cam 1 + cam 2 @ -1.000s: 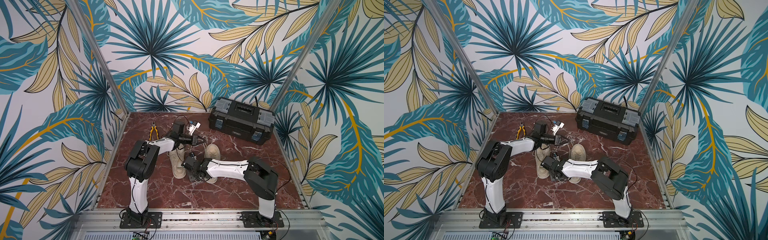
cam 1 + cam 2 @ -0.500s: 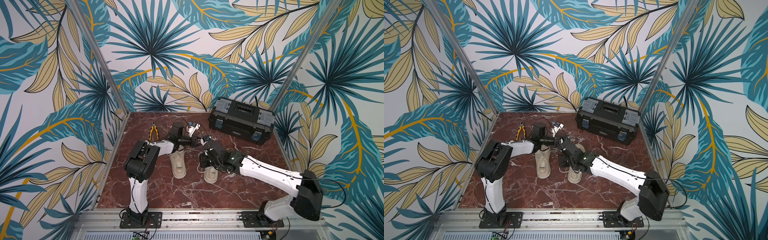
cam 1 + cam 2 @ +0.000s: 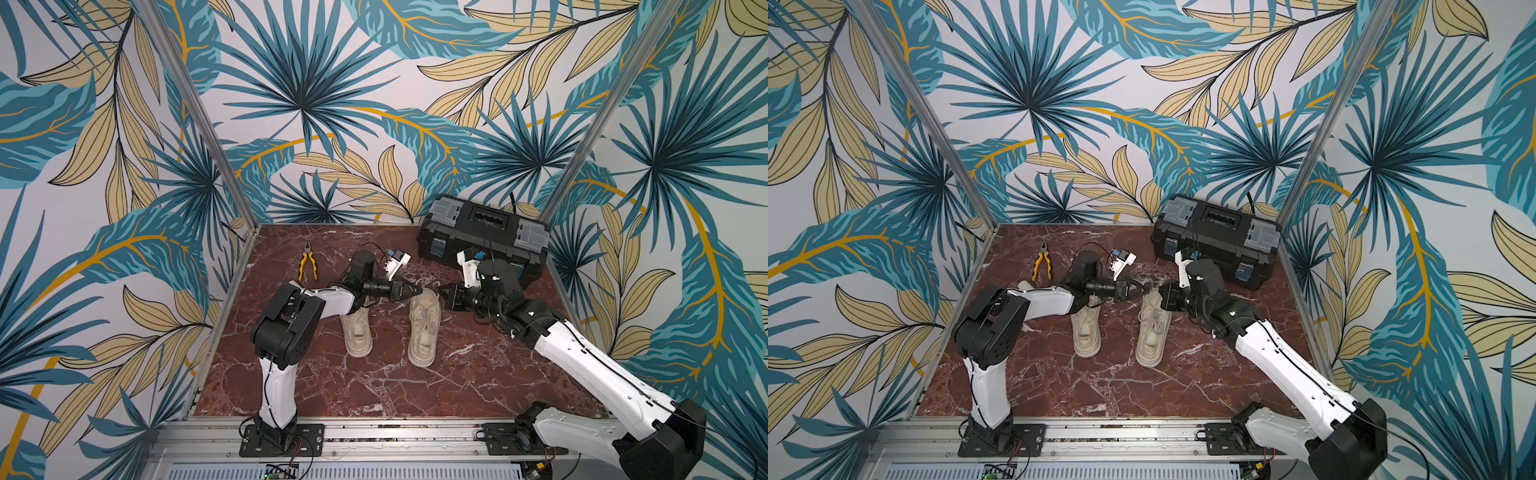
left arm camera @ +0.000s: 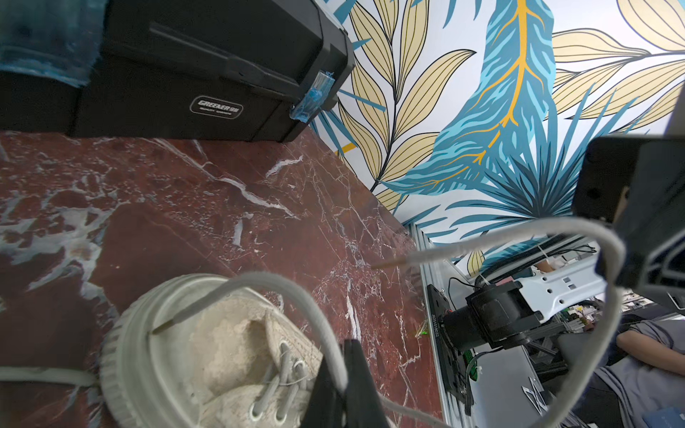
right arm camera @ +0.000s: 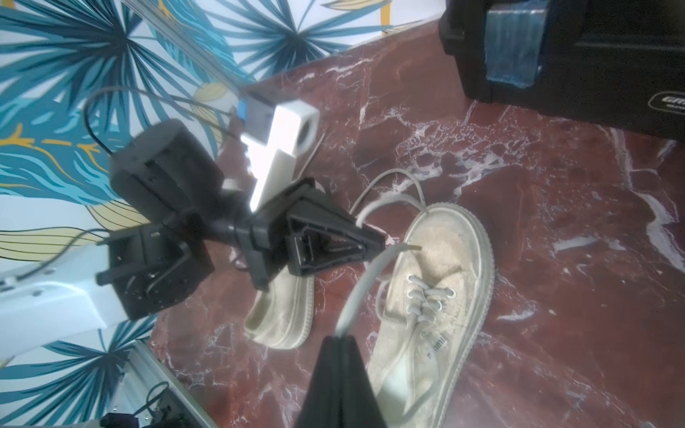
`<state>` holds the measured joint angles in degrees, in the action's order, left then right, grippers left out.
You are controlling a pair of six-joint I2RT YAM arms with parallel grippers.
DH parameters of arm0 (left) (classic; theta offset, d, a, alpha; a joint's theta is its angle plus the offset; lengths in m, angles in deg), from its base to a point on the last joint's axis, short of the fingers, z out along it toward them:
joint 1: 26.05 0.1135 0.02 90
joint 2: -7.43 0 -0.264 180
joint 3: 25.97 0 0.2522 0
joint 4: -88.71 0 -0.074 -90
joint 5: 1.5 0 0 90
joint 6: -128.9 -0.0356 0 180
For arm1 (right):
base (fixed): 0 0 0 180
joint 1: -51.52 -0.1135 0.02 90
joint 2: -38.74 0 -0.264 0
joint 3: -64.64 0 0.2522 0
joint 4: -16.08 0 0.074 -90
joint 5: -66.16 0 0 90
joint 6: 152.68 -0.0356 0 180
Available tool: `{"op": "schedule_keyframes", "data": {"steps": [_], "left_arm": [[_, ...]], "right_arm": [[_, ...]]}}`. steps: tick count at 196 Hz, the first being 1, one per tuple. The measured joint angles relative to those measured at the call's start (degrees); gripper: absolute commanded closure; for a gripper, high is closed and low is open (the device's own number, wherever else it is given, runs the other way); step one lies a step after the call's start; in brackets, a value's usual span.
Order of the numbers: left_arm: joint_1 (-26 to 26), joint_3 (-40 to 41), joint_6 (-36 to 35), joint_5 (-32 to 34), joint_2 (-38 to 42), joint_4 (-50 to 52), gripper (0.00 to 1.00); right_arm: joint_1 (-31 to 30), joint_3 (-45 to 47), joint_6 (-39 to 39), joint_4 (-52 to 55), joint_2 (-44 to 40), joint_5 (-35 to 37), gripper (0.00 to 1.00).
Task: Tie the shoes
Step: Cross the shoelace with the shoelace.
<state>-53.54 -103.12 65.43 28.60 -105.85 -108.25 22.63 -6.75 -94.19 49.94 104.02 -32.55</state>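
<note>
The left shoe [image 3: 357, 332] and the right shoe [image 3: 423, 328] stand side by side in the middle of the surface [image 3: 374, 395], toes toward 12 o'clock. The toolbox [image 3: 482, 232] sits at 1 o'clock from them and the pliers [image 3: 308, 266] at 11.

I am working on the right shoe. My left claw [image 3: 411, 290] reaches in from 9 o'clock and is clenched on one lace [image 4: 267, 276]. My right claw [image 3: 448, 294] reaches in from 3 o'clock and is clenched on the other lace [image 5: 365, 287]. Each lace's free tip sticks out past the grip. Both claws hang over the toe end, near each other but apart.

The laces curve slack and I see no bow at the eyelets, so I judge this is the first crossing. To do it well, I should:
- carry one lace over the other low above the tongue;
- hold both firmly;
- draw outward toward 9 and 3 evenly, so the shoe neither drags nor tips.

The loose tips could snag on my claws, so I'd go slowly.
</note>
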Motion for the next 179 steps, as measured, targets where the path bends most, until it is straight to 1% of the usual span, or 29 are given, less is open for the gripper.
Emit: {"op": "schedule_keyframes", "data": {"steps": [26, 49, 113, 179], "left_arm": [[-1.05, 0.28, 0.11, -0.24, 0.0, -1.53, 0.96], [-1.64, 0.46, 0.85, -0.48, 0.0, -3.3, 0.94], [-2.56, 0.48, 3.5, -0.81, -0.09, -7.91, 0.87], [-3.21, 0.48, 4.02, -1.22, -1.03, -8.98, 0.82]], "right_arm": [[2.67, -0.11, -0.15, -1.44, -0.09, -3.32, 1.0], [4.52, -1.01, -0.17, -1.81, 0.11, -4.66, 1.0], [7.63, -3.26, -0.15, -2.64, 2.99, -5.05, 1.0], [9.27, -5.73, 0.7, -2.69, 6.73, -4.63, 1.0]]}}
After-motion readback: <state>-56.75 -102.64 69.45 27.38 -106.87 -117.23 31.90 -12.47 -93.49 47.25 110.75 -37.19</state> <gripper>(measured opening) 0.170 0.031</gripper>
